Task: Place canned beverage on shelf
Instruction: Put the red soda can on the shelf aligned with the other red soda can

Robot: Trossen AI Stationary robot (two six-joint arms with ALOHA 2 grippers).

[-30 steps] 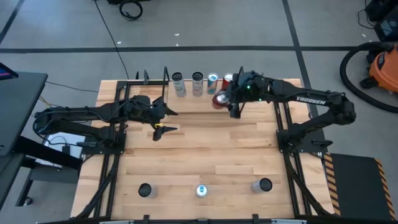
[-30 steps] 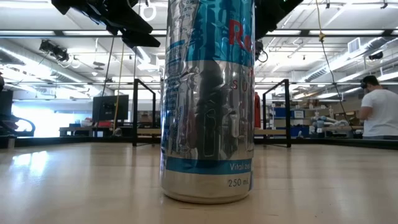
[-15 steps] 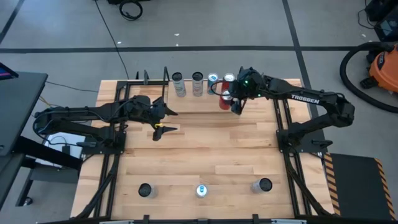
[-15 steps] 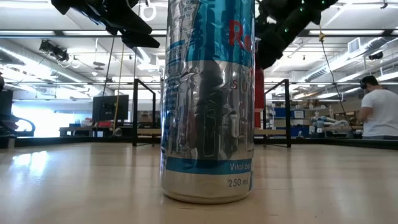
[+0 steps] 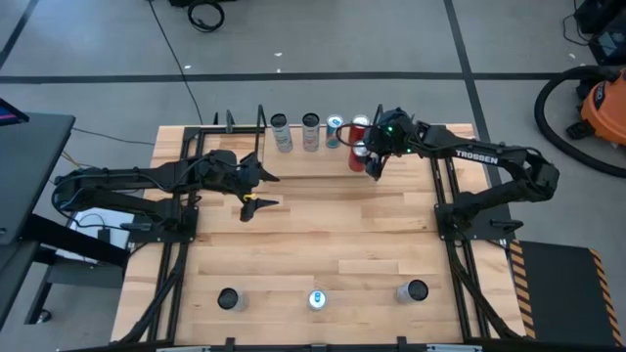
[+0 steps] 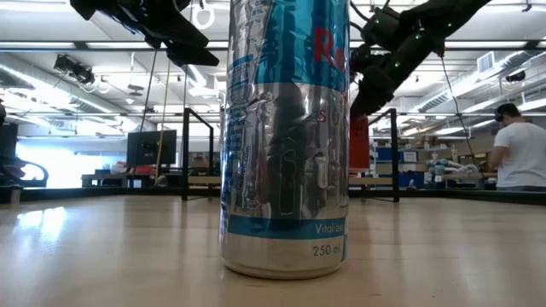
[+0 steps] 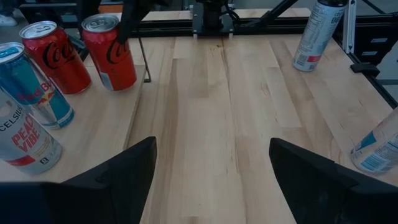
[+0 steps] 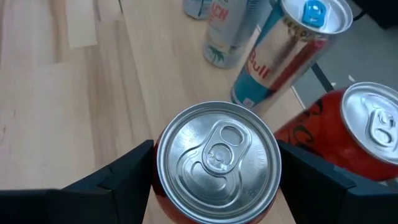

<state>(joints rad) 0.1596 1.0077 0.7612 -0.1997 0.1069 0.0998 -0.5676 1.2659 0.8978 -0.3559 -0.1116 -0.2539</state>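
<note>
Right tool [image 5: 373,156] is clenched on a red can [image 5: 357,156], fingers either side of it in the right wrist view [image 8: 217,155]. Can is upright at the far edge of the surface [image 5: 313,230], at the right end of the shelf [image 5: 303,161]. Cannot tell from the high view whether its base touches the board; in the low view [image 6: 358,141] it shows behind the big near can, low by the right black frame [image 6: 394,153].

Shelf row, left to right: silver can [image 5: 282,132], second silver can [image 5: 311,131], blue-and-silver can [image 5: 335,130], another red can [image 5: 360,125] just beside the held one. All 4 upright.

Left tool [image 5: 256,191] hangs over the left-centre of the surface, fingers spread apart, gripping nothing. Left wrist view shows bare wood between its fingers.

Near edge of the surface: 3 upright cans in a row: left [image 5: 228,298], middle [image 5: 316,299], right [image 5: 415,290]. The middle one fills the low view [image 6: 286,136], blue-and-silver, "250 ml" printed.

Surface is pale butcher-block, black arm mounts on both sides.

Room: grey concrete floor, a cable [image 5: 205,14] on it, orange shop vacuum [image 5: 597,98] far right. Low view shows ceiling strip lights, benches, and a person in a white top [image 6: 519,149] at right.
</note>
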